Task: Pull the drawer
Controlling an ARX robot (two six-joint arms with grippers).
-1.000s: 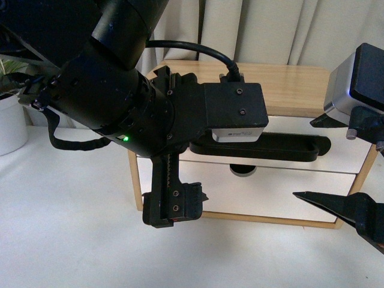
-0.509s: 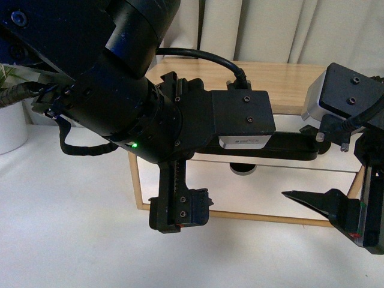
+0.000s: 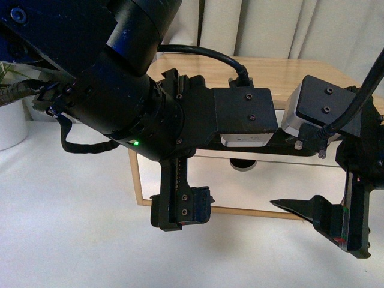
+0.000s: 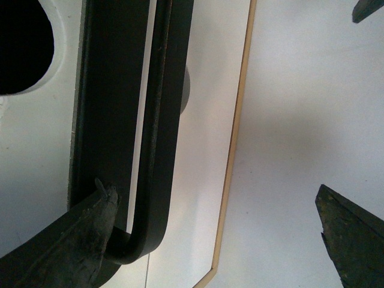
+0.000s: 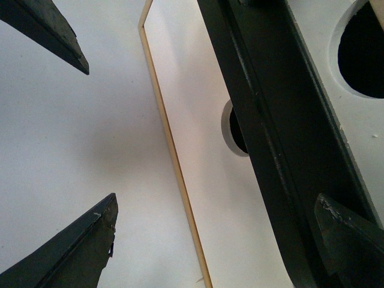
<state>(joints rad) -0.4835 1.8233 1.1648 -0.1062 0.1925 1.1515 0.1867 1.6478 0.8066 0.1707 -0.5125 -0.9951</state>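
Observation:
The drawer (image 4: pixel 36 150) has a white front and a long black bar handle (image 4: pixel 162 120). In the front view both arms cover most of it, and only a stretch of the handle (image 3: pixel 285 148) shows. My left gripper (image 4: pixel 216 234) is open around the handle's curved end, with one finger (image 4: pixel 66 246) close against the bar and the other far off it. My right gripper (image 5: pixel 216 240) is also open and straddles the handle (image 5: pixel 282 138), one finger (image 5: pixel 354 240) beside the bar. Neither gripper is clamped on the handle.
The drawer sits in a light wood cabinet (image 3: pixel 282 75) on a white table. Below it is a plain white drawer front (image 3: pixel 258 186) with a round notch. A white pot (image 3: pixel 12 126) stands at the far left, and curtains hang behind.
The right gripper has swung in from the right edge to the handle and now stands with its fingers above and below the bar. The left arm has shifted only slightly.

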